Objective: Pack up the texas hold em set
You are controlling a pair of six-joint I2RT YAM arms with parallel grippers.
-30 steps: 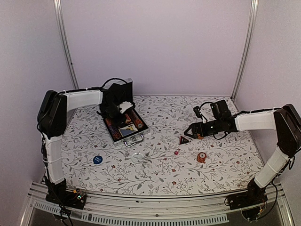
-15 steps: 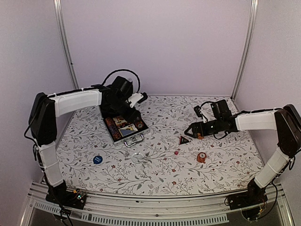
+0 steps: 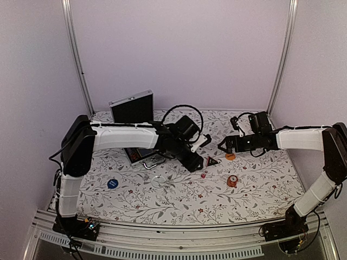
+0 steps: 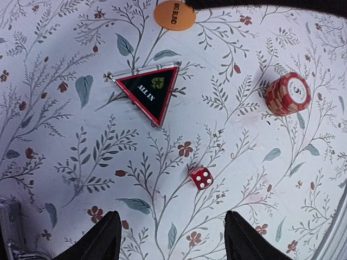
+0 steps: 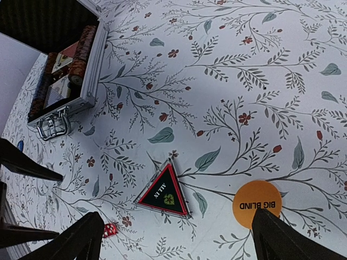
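Left fingers (image 4: pixel 103 241) and right fingers (image 5: pixel 76 241) spread, empty; triangular token (image 4: pixel 147 92) aims one corner at the die (image 4: pixel 201 177).

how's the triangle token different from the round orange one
Shape: the triangular token has three corners; the orange token is a round disc.
Colour: the triangular token is black with a red border; the orange token is plain orange.
Print: the triangular token reads ALL IN with a green emblem; the orange token reads BIG BLIND.
Shared: both lie flat on the table, apart from each other, outside the case.
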